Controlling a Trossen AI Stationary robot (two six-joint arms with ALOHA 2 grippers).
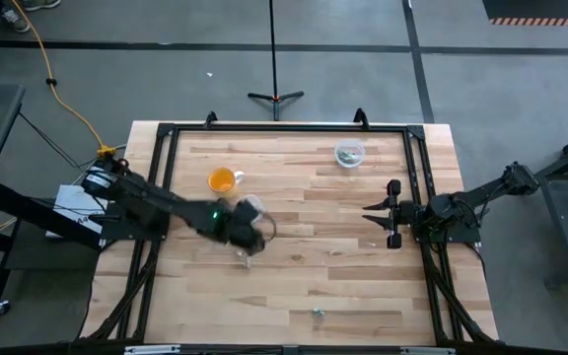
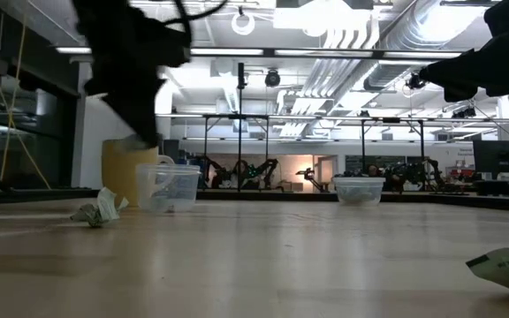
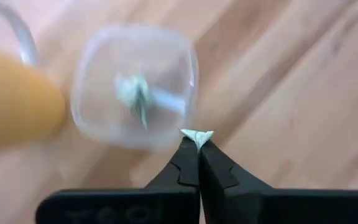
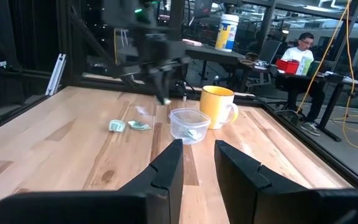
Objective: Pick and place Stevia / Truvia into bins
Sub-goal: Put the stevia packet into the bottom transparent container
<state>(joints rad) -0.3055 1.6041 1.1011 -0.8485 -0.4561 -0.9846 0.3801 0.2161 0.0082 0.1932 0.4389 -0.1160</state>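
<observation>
My left gripper (image 3: 197,143) is shut on a green-and-white Stevia packet, held above the table just beside a clear bin cup (image 3: 135,87) that has one packet inside. In the high view this gripper (image 1: 248,240) is near the table's middle, just on the near side of that cup (image 1: 252,206). A second clear cup (image 1: 349,153) holding packets stands toward the far edge. Loose packets lie crumpled on the wood (image 1: 317,313), (image 2: 100,209), (image 4: 117,126). My right gripper (image 1: 375,212) is open and waits at the right side, touching nothing. My left gripper pinches the packet between its two fingertips, coming from above and pointing down. Only a small pale corner (image 3: 196,135) sticks out past the tips; the rest is hidden between the fingers. The packet is lifted clear of the table.
An orange cup with a handle (image 1: 222,180) stands just beyond the near clear cup, toward the far left. A black frame (image 1: 284,128) runs round the table's edges. Bare wood lies between the two arms. A person sits in the room beyond (image 4: 303,46).
</observation>
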